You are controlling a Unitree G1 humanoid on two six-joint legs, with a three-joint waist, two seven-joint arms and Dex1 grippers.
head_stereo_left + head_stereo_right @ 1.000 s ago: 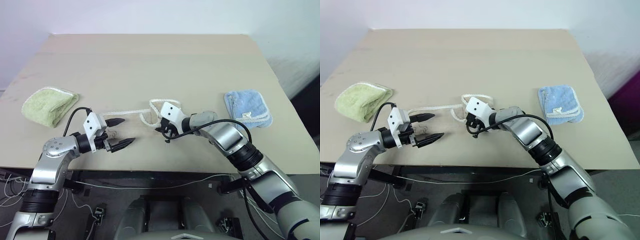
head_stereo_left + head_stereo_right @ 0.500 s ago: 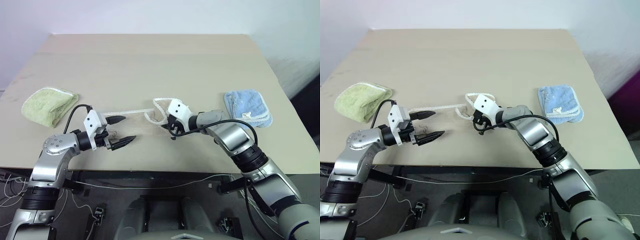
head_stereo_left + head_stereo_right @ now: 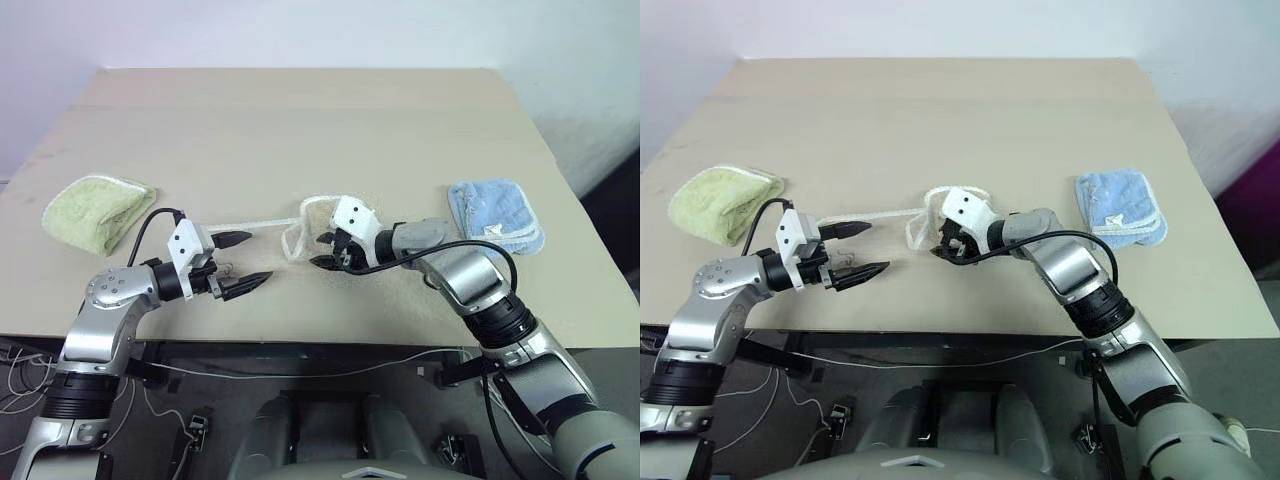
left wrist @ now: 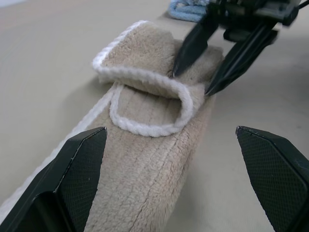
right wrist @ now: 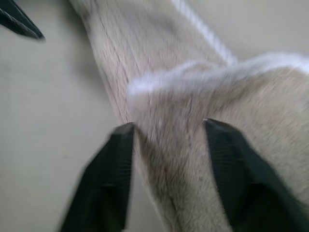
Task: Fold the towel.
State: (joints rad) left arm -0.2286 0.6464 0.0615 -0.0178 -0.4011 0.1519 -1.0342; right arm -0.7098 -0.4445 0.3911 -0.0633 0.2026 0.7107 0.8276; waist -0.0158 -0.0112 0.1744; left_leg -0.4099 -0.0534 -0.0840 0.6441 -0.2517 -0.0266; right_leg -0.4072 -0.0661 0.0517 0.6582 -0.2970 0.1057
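Observation:
The towel [image 4: 154, 145] lies on the table as a narrow beige strip edged with white cord, its far end folded back in a loop [image 3: 300, 235]. My right gripper [image 3: 320, 250] is open, its two black fingers astride that folded end and their tips on the pile, as the left wrist view also shows [image 4: 191, 83]. From the right wrist, the fingers [image 5: 116, 164] stand apart with the towel [image 5: 193, 111] between them. At the strip's near left end, my left gripper [image 3: 255, 258] is open just above the cloth, holding nothing.
A small light-green cloth [image 3: 98, 210] lies at the table's left edge, and a small light-blue cloth [image 3: 495, 215] sits to the right. The table's front edge [image 3: 330, 335] runs just below both grippers.
My right gripper was shut on the towel's end and has opened, rising slightly. The folded end now rests on the strip. The left gripper has stayed still.

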